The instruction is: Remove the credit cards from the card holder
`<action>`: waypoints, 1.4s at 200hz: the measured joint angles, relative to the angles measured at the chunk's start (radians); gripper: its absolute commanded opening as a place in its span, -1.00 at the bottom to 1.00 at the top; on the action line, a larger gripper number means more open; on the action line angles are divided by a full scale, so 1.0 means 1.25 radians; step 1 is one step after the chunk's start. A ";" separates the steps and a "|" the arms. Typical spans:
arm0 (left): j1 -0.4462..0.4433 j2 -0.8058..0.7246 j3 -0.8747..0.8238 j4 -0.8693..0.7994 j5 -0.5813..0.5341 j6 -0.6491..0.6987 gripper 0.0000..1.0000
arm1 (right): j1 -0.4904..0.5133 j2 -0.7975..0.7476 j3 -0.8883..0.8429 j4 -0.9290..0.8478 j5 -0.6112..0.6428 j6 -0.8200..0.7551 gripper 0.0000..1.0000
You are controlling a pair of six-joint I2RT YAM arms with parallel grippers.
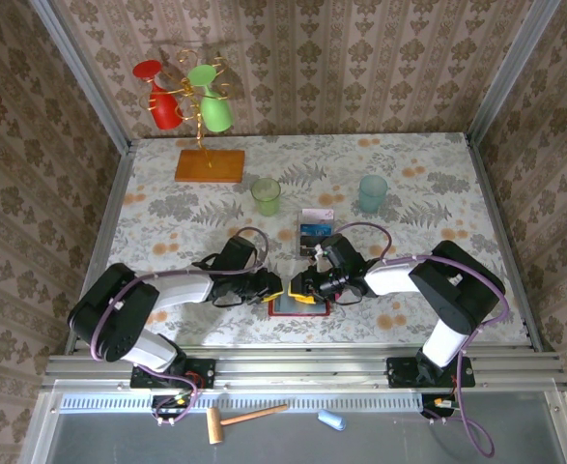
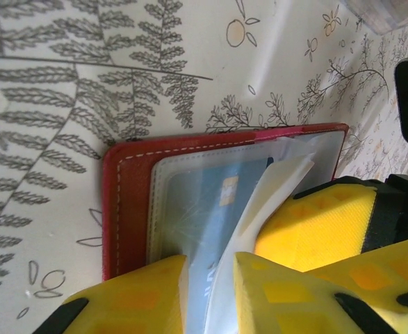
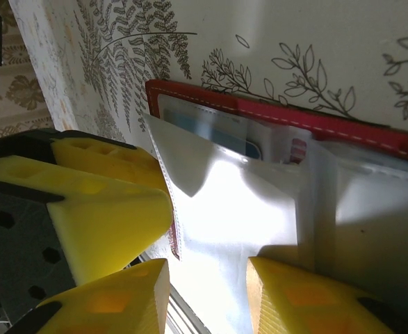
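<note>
Card holder: open flat on worktop, lower centre of top view, between both tools.
Blue card: inside a clear sleeve, long axis running up from bottom centre of left wrist frame.
Left tool: narrowly apart, astride card's near end; nearer, probably the puller.
Right tool: apart, astride a clear leaf, nothing clamped.

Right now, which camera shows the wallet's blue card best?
Left wrist: the blue card lies large behind clear plastic, chip visible. Right wrist catches a thin blue strip. From the top it is too small to tell.
</note>
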 measured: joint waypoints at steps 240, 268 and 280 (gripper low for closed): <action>-0.092 0.120 0.171 0.041 0.036 -0.017 -0.19 | -0.118 -0.399 0.017 -0.417 0.170 -0.097 -0.19; -0.122 0.181 0.189 0.069 0.040 -0.030 -0.17 | -0.125 -0.426 0.017 -0.446 0.189 -0.107 -0.17; -0.128 0.193 0.193 0.079 0.042 -0.036 -0.16 | -0.127 -0.435 0.017 -0.455 0.194 -0.108 -0.17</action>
